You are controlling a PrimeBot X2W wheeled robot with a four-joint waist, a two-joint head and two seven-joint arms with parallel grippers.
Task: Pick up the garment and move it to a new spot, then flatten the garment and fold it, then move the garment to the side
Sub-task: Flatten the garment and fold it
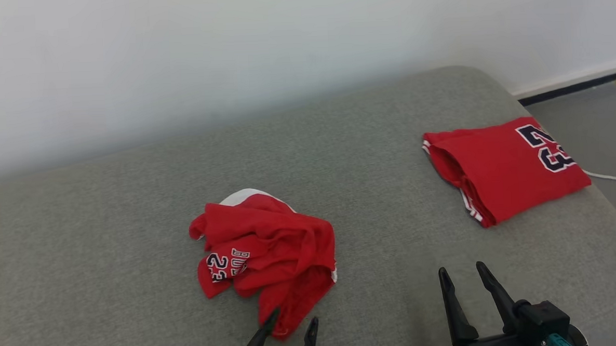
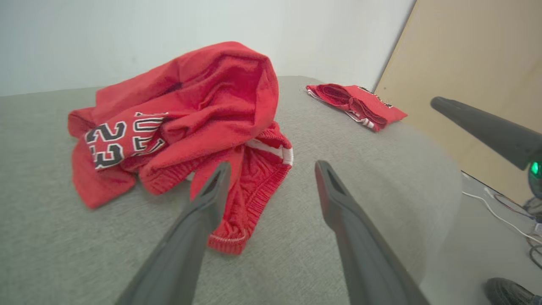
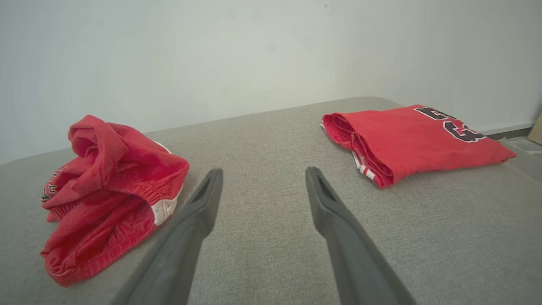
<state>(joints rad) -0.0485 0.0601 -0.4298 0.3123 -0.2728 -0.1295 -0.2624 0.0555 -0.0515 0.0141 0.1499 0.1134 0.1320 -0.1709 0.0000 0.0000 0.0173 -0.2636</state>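
near edge of the grey upholstered surface [image 1: 133, 212]: left hand [image 1: 293, 319], fingers spread wide and empty, tips at the nearest hem of the crumpled red garment [image 1: 269, 247]; whether a finger touches the cloth cannot be told. right hand [image 1: 462, 268], likewise wide and empty, over bare fabric well to the right of the heap. middle, left of centre: the crumpled garment, judged to be the task's piece, lies in a loose mound with a number print and white trim showing. far right corner: a second red garment [image 1: 500, 170], folded flat, well apart from the heap. step in hand, as judged: the first pick-up, not yet begun. to do it well, lower the left hand so one finger slides under the ribbed hem and the other closes on top, pinching few layers rather than the whole mound; bring the right hand across to a second edge so the cloth hangs open when lifted; set it down on the bare middle, clear of the folded piece.
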